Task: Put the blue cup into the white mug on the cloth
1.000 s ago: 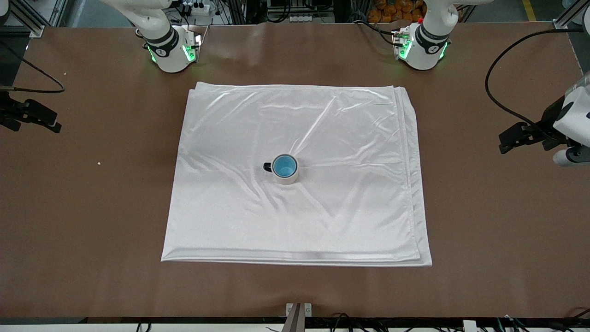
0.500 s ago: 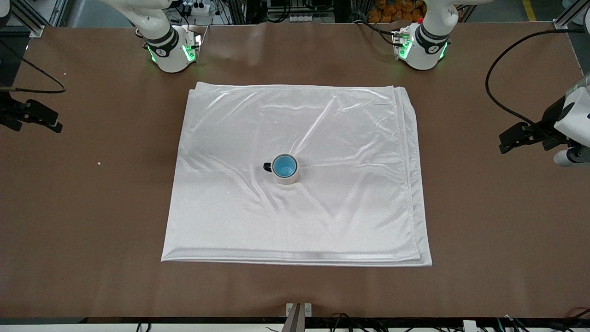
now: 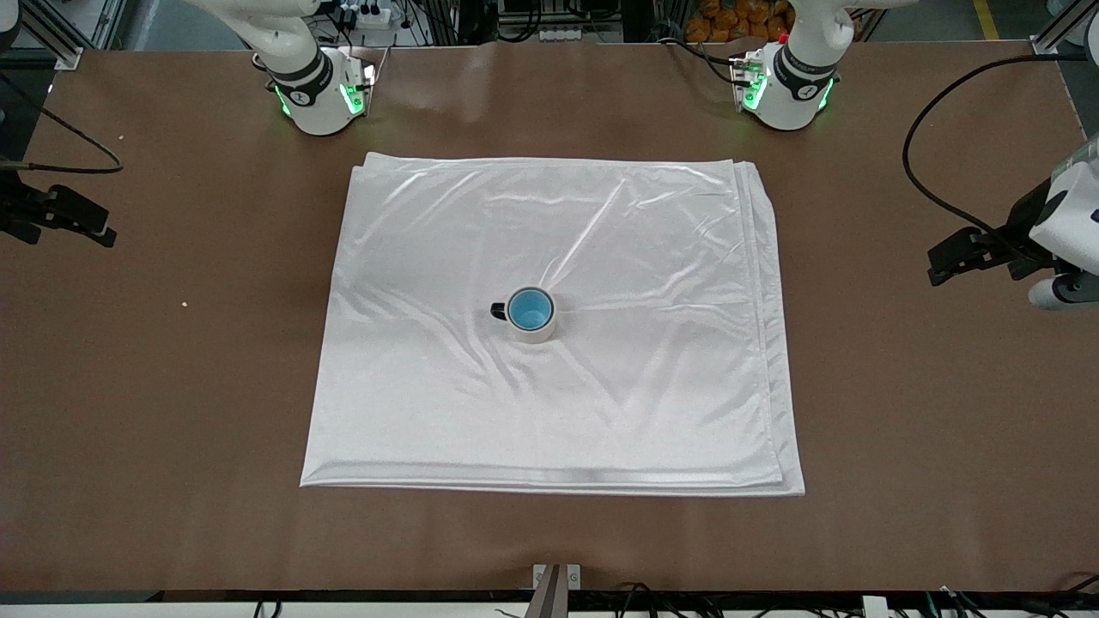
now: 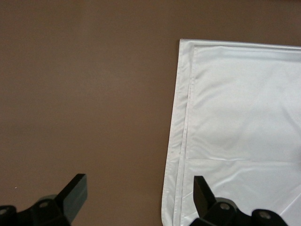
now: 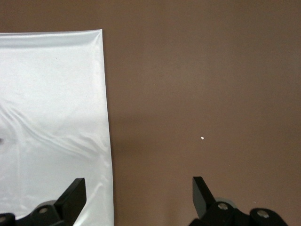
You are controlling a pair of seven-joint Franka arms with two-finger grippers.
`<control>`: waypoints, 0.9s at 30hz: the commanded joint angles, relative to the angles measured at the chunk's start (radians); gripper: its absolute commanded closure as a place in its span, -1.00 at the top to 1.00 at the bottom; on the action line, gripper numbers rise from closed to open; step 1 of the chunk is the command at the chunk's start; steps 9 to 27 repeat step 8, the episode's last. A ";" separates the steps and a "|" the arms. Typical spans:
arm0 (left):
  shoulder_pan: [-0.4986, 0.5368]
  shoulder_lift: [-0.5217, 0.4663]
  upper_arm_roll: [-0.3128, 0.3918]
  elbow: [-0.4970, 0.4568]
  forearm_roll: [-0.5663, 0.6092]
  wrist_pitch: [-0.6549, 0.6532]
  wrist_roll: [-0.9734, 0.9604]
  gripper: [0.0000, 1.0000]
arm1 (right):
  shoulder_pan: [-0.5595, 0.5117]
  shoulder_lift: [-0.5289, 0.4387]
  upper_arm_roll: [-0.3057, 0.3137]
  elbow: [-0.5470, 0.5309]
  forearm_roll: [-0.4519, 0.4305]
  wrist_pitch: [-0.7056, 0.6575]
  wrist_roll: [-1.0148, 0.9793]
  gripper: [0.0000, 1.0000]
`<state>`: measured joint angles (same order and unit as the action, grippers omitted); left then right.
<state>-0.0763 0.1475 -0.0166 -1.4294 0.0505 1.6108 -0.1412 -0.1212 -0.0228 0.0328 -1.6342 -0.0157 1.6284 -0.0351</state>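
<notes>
Blue cup (image 3: 530, 308) — one — inside one white mug (image 3: 539, 331).

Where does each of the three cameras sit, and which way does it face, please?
Front view: high across the table, facing both bases; sees the shiny white folded cloth bearing the cream black-handled mug with the light-blue cup inside.
Left wrist view: looks down past the open left gripper at the cloth's edge.
Right wrist view: looks down past the open right gripper.
Shared: the cloth and brown table.

We count one cloth (image 3: 549, 343), one white mug (image 3: 539, 333), one blue cup (image 3: 530, 309) nested in it, two arm bases at twelve o'clock, one table (image 3: 172, 386).
</notes>
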 commanded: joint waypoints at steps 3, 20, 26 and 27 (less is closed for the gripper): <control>0.013 -0.011 -0.009 -0.010 -0.023 -0.006 0.018 1.00 | 0.000 -0.023 0.009 -0.015 0.002 0.001 0.015 1.00; 0.013 -0.011 -0.009 -0.010 -0.023 -0.006 0.018 1.00 | -0.005 -0.020 0.004 -0.015 0.002 0.002 0.007 1.00; 0.013 -0.011 -0.009 -0.010 -0.023 -0.006 0.018 1.00 | -0.005 -0.020 0.004 -0.015 0.002 0.002 0.007 1.00; 0.013 -0.011 -0.009 -0.010 -0.023 -0.006 0.018 1.00 | -0.005 -0.020 0.004 -0.015 0.002 0.002 0.007 1.00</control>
